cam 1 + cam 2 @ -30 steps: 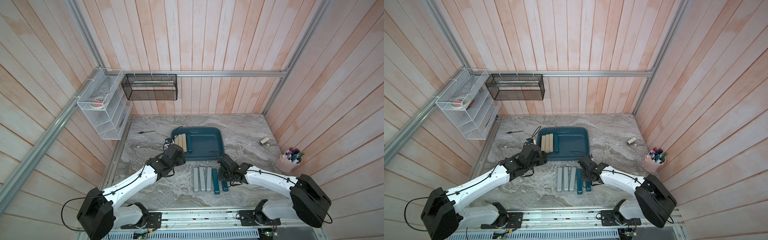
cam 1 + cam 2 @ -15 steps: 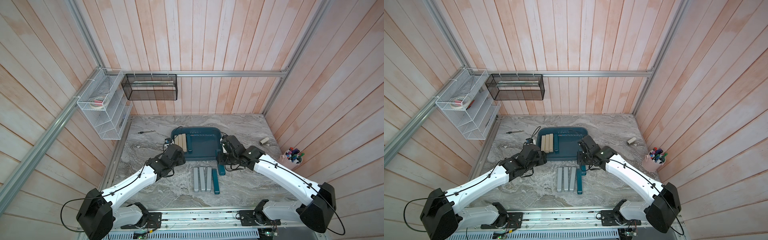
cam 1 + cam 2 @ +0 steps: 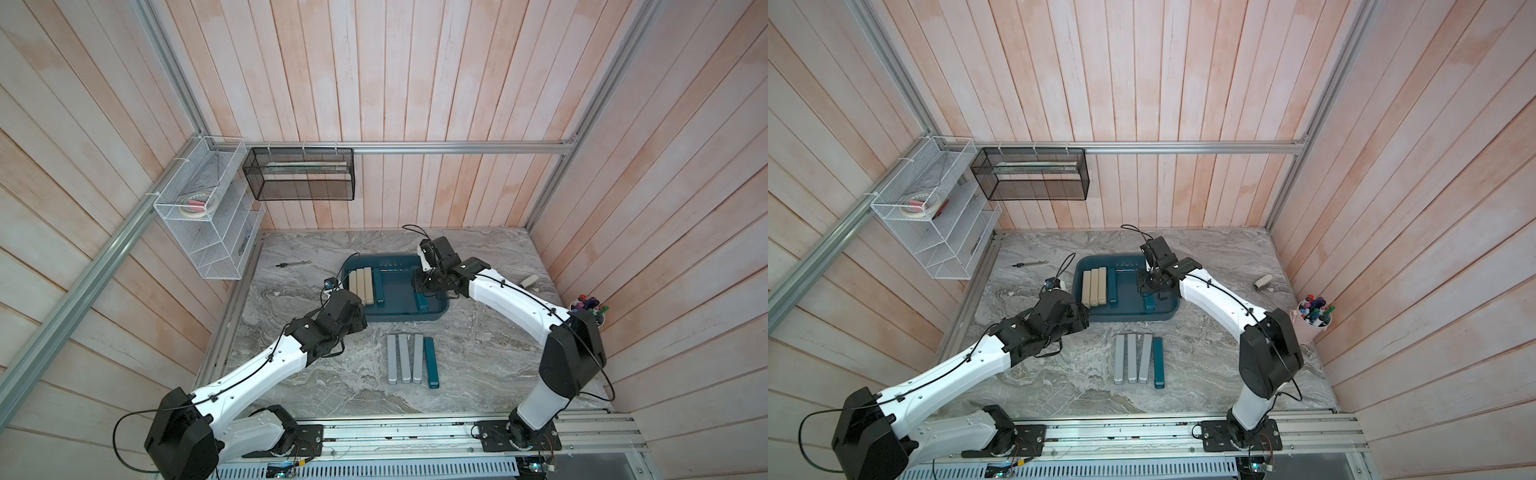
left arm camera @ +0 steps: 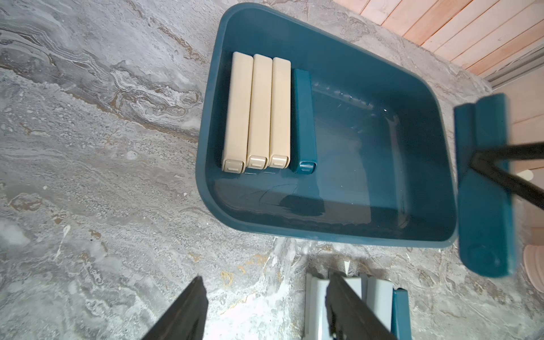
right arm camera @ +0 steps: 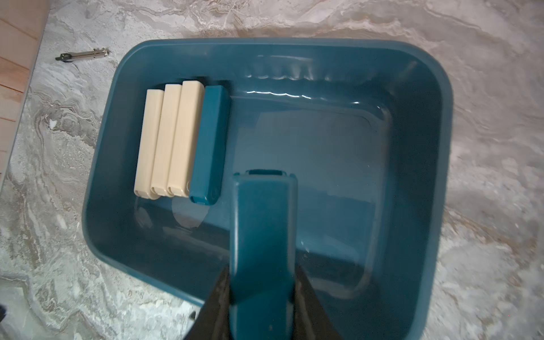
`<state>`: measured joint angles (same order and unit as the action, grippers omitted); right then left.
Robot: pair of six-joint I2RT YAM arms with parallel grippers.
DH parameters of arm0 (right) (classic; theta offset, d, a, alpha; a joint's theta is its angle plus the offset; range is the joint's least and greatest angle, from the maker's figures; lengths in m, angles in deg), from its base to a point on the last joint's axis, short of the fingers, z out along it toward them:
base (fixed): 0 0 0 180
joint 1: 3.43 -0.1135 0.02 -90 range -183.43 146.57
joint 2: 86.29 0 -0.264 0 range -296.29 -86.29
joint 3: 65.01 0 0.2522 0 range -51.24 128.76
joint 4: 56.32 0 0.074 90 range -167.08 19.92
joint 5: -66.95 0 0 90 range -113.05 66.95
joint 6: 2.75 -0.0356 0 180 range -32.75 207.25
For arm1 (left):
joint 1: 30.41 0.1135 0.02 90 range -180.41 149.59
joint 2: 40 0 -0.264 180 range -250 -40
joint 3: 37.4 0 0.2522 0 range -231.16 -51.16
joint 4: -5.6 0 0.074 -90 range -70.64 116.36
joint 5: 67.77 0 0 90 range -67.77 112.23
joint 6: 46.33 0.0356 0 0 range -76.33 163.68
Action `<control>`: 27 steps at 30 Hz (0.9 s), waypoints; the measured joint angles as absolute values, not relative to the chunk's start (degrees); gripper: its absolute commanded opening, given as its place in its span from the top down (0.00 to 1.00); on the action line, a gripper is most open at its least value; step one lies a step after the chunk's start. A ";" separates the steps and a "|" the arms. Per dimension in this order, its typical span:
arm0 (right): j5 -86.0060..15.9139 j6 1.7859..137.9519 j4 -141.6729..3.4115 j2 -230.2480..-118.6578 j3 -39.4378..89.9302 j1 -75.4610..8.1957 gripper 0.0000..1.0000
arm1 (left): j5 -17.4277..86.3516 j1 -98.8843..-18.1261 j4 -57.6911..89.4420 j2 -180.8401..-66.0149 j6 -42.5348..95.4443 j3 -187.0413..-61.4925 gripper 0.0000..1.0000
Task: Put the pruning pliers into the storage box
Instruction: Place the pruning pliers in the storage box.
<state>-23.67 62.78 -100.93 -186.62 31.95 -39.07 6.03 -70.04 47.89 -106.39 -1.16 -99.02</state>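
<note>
Right claw [image 5: 262,294] is clamping 1 teal pruning pliers bar [image 5: 262,220], holding it over storage box [image 5: 435,117], long axis paralleling 4 bars [image 5: 176,138] lying inside. Left claw [image 4: 265,309] is hovering, jaws apart, near 3 grey bars [image 3: 403,363] on table [image 3: 478,365].

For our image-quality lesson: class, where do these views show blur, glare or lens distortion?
Left wrist view: the held teal bar at the frame edge is blurred, the beige bars sharp. Right wrist view: wavy glare on the far wall of the storage box; the held bar looks soft. Both top views: the wall planks splay outward, wide-angle distortion.
</note>
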 measured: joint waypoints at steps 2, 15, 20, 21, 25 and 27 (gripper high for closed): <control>-24.50 63.66 -99.77 -190.14 34.73 -39.07 0.74 | 5.65 -70.07 48.74 -105.62 -1.58 -98.89 0.33; -25.31 65.93 -96.80 -204.87 46.07 -40.05 0.74 | 5.22 -70.04 50.34 -104.25 -2.48 -97.66 0.33; -25.11 65.91 -95.75 -208.57 46.90 -40.10 0.74 | 5.22 -70.04 50.41 -103.79 -2.48 -96.94 0.33; -25.05 65.89 -95.51 -209.55 47.28 -40.12 0.74 | 5.22 -70.04 50.41 -103.61 -2.50 -96.88 0.32; -24.63 65.87 -95.32 -212.87 49.46 -40.14 0.74 | 5.20 -70.04 50.41 -102.83 -2.83 -96.26 0.32; -24.61 65.80 -95.29 -214.29 50.93 -40.14 0.74 | 5.20 -69.93 50.45 -102.56 -2.98 -95.85 0.32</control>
